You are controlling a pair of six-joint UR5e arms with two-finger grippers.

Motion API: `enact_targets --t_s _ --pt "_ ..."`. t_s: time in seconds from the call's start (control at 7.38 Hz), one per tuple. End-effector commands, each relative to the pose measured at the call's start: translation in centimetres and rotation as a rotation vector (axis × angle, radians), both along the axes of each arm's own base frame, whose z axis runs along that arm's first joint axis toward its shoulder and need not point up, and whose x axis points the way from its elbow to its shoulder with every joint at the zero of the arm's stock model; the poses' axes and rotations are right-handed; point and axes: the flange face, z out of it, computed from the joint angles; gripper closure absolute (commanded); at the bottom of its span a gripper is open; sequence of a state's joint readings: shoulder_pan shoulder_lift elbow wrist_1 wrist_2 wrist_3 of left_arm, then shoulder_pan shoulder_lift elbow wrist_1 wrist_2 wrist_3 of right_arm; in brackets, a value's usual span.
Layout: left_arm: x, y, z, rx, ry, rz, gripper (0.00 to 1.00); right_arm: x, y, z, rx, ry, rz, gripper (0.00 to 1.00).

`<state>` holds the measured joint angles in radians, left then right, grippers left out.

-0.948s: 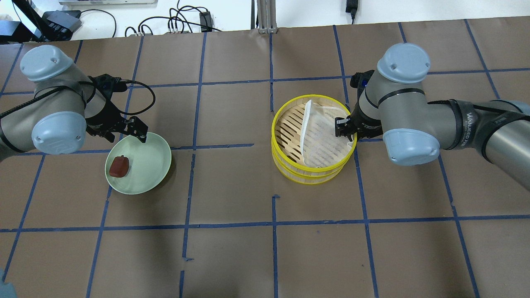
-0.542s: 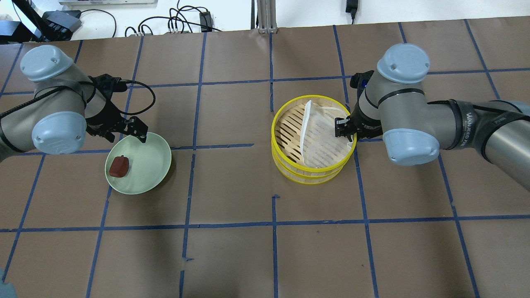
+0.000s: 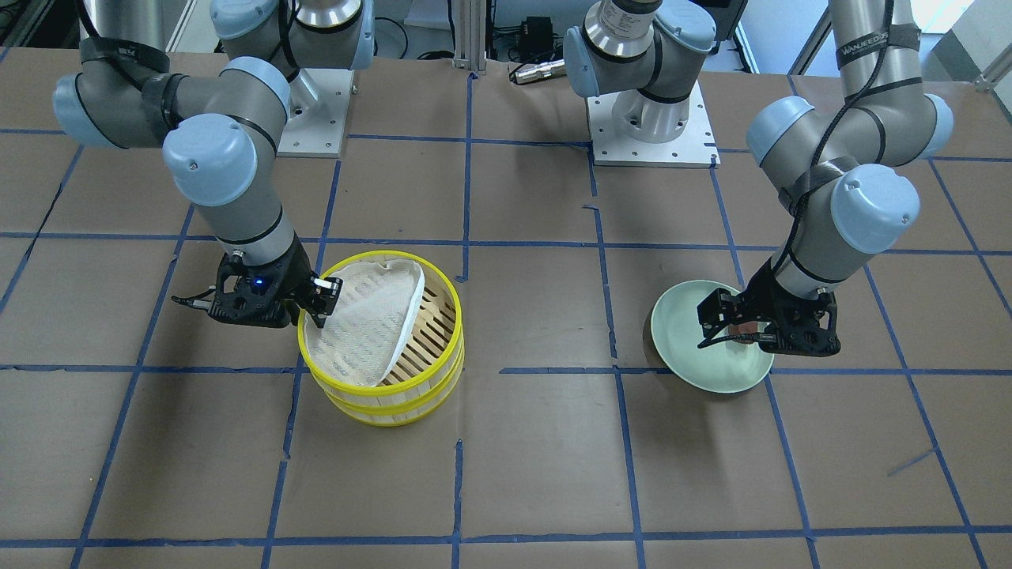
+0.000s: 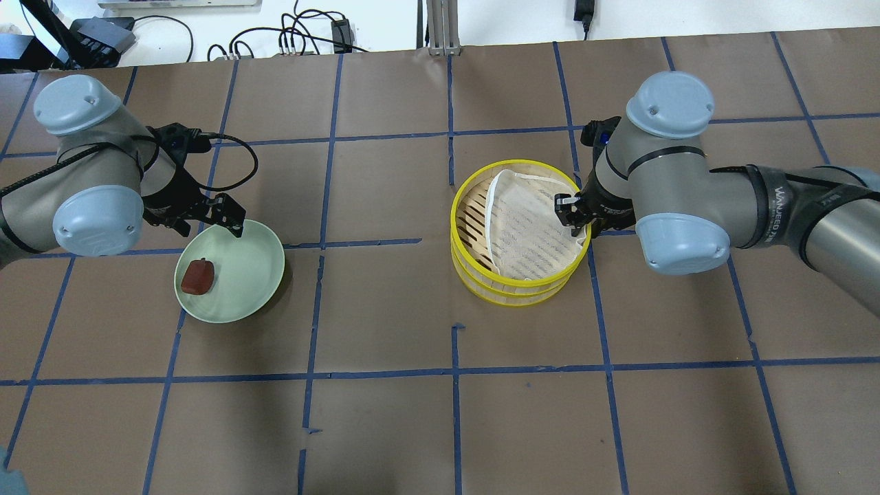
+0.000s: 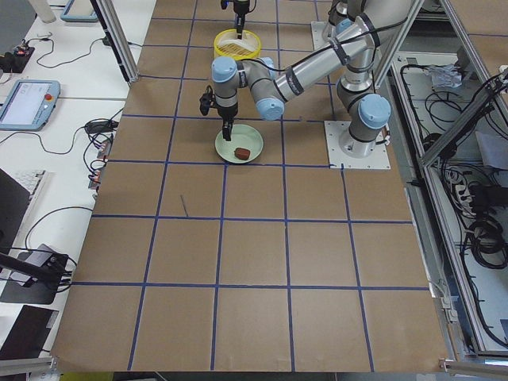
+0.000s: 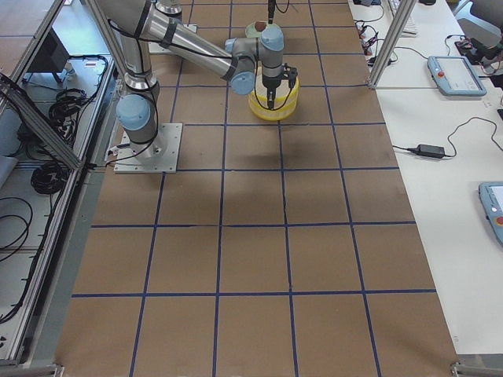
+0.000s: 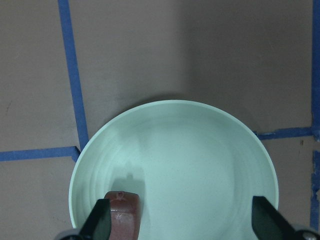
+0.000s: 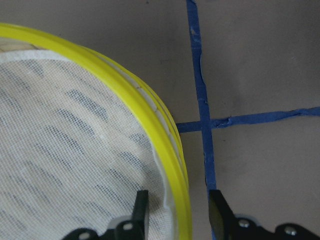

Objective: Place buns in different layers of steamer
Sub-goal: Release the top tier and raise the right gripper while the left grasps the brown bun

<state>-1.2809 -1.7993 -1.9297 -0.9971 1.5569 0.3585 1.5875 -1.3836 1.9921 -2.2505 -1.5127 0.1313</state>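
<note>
The left claw is held spread wide over the pale green plate, which sits toward the left edge of the bench. The dark bun lies on the plate, touched by nothing. It is judged light and soft, so it is best pinched gently across its flat sides. No white bun can be seen. Right of the bench's middle, two steamer trays are stacked, the top one lined with a floppy cloth. The top rim is straddled by the right claw, which is spread and pinches nothing.

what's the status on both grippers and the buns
Left gripper open over the plate, red bun on it. Right gripper open, straddling the rim of the top steamer tray. Liner cloth rumpled, part of the slats bare.
</note>
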Motion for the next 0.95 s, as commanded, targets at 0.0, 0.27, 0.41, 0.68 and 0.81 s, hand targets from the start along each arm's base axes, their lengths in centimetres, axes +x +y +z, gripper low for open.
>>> enact_targets --t_s 0.0,0.27,0.41,0.68,0.81 --pt "0.0 0.0 -0.2 0.005 0.0 -0.007 0.01 0.0 -0.4 0.7 -0.021 -0.002 0.001 0.36" --pt "0.8 -0.1 -1.3 0.028 0.001 0.007 0.01 -0.6 -2.3 4.1 -0.064 0.015 0.001 0.19" --pt "1.1 -0.1 -1.5 0.033 0.001 -0.014 0.01 -1.2 -2.8 6.3 -0.042 0.016 -0.006 0.17" --pt "3.7 1.7 -3.5 0.137 -0.034 -0.072 0.01 -1.4 -2.1 13.0 0.004 0.015 -0.009 0.14" --pt "5.3 2.4 -4.2 0.15 -0.01 -0.066 0.02 -1.9 -1.5 17.0 0.016 0.016 -0.018 0.07"
